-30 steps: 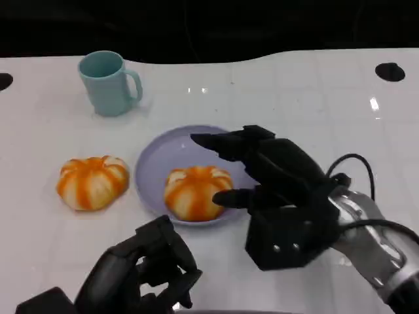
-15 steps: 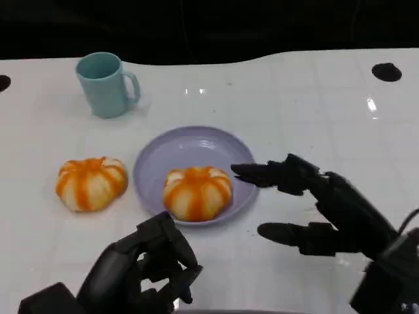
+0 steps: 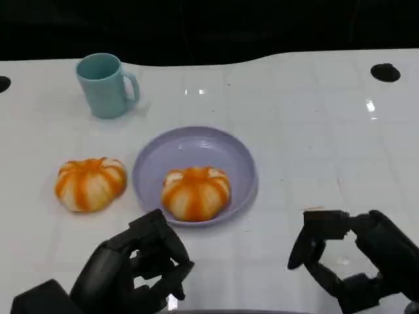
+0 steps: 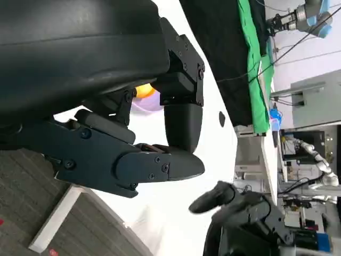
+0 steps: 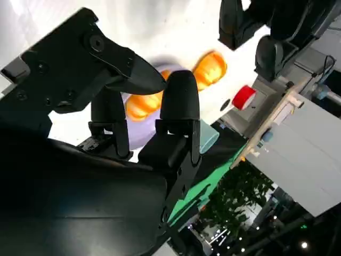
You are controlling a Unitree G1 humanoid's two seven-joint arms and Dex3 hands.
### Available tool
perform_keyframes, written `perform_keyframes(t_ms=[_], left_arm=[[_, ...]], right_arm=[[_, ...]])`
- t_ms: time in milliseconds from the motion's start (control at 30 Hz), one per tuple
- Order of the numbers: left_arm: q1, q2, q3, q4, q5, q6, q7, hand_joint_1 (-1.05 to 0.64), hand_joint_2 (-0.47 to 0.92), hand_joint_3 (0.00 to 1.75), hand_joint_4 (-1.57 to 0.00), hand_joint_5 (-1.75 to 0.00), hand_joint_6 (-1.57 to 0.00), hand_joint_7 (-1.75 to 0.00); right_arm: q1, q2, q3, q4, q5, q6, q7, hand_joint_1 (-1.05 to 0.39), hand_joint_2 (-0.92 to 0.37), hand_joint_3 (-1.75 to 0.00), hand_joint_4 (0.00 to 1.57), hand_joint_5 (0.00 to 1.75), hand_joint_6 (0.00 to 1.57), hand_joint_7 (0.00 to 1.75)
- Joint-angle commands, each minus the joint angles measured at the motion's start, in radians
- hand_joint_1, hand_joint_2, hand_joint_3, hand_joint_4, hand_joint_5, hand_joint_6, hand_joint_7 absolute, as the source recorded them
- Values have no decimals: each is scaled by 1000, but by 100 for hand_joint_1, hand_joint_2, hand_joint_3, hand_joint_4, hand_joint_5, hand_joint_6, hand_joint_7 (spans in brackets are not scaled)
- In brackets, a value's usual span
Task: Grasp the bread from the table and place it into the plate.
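Centrally on the white worktop (image 3: 314, 131), an orange-and-white striped bread (image 3: 196, 192) rests inside the lavender plate (image 3: 196, 147), toward the plate's near rim. Just beside the plate, on the robot's left, a second, similar bread (image 3: 90, 182) lies directly on the worktop, apart from the plate's edge. Farther back on that side, a teal mug (image 3: 104, 84) stands upright, its handle turned toward the robot's right. Near the bottom edge of the head view, the left hand (image 3: 134, 268) hangs low in front of the plate, its fingers (image 3: 157, 232) curled inward and holding nothing. On the opposite side, the right hand (image 3: 353, 265) is well clear of the plate, its fingers (image 3: 324, 222) closing, with nothing between them. From behind the right wrist, the same black fingers (image 5: 178, 104) frame both orange breads and the plate beyond; a red cap-like object (image 5: 244, 97) shows in the blurred background, though what it is cannot be told.
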Motion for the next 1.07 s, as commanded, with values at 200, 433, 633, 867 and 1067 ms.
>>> perform_keyframes(t_ms=[200, 433, 633, 867, 1067], left_arm=[[-11, 22, 21, 24, -13, -17, -19, -56, 92, 40, -68, -175, -47, -174], [-9, 21, 21, 15, -20, -3, -18, -55, 92, 39, -69, -175, -48, -175], [-13, 22, 19, 30, -14, -34, -23, -54, 92, 39, -69, -175, -48, -175], [-6, 26, 23, 19, -27, -22, -25, -54, 92, 39, -69, -175, -48, -175], [-4, 29, 26, 26, -21, -35, -26, -55, 92, 39, -69, -175, -48, -175]], right_arm=[[35, 80, -38, 37, -27, -20, -98, -20, -36, -136, 87, 174, 80, 144], [30, 93, -43, 74, -61, -53, -130, -21, -36, -133, 93, 175, 78, 151], [23, 88, -47, 99, -99, -86, -157, -20, -29, -139, 93, 175, 79, 150], [22, 86, -47, 98, -118, -92, -169, -21, -26, -141, 95, 175, 82, 147], [23, 87, -43, 100, -128, -94, -174, -20, -23, -145, 96, 175, 84, 146]])
